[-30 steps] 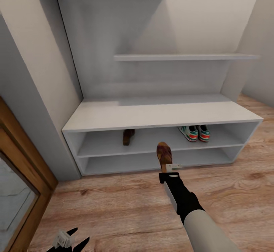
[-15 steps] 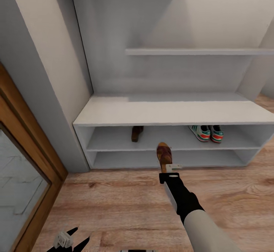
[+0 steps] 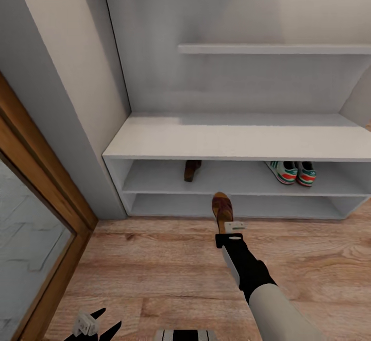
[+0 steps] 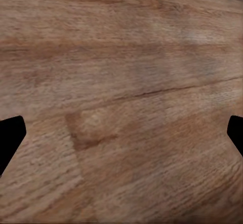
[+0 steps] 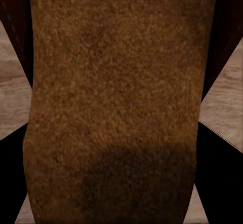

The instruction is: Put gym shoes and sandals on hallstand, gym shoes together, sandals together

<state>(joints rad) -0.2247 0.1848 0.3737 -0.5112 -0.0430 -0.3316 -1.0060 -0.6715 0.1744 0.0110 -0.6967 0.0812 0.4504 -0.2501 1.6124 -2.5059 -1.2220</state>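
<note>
One sandal (image 3: 222,208): clamped in right end effector (image 3: 226,226)
Other sandal (image 3: 192,170): upper shelf, beyond it
Left end effector (image 3: 101,320): spread open, empty

Hallstand (image 3: 232,142) pale grey-white all over, bench top and shelves alike. Two gym shoes (image 3: 292,172) on its upper open shelf: white, green side stripes, red-orange heel patches. Sandal on that shelf (image 3: 192,170) dark brown. Held sandal (image 3: 222,211) brown, woven-look pattern on the toe strap, tan heel; in the right wrist view (image 5: 116,102) its surface is mottled mid-brown, darker on one end. Right gripper (image 3: 230,229) white and black, forearm black then light grey. Left gripper (image 3: 91,326) black with a white block. Corridor floor (image 3: 154,274) light brown planks, visible grain and knots. Door frame (image 3: 46,197) orange-brown wood.
</note>
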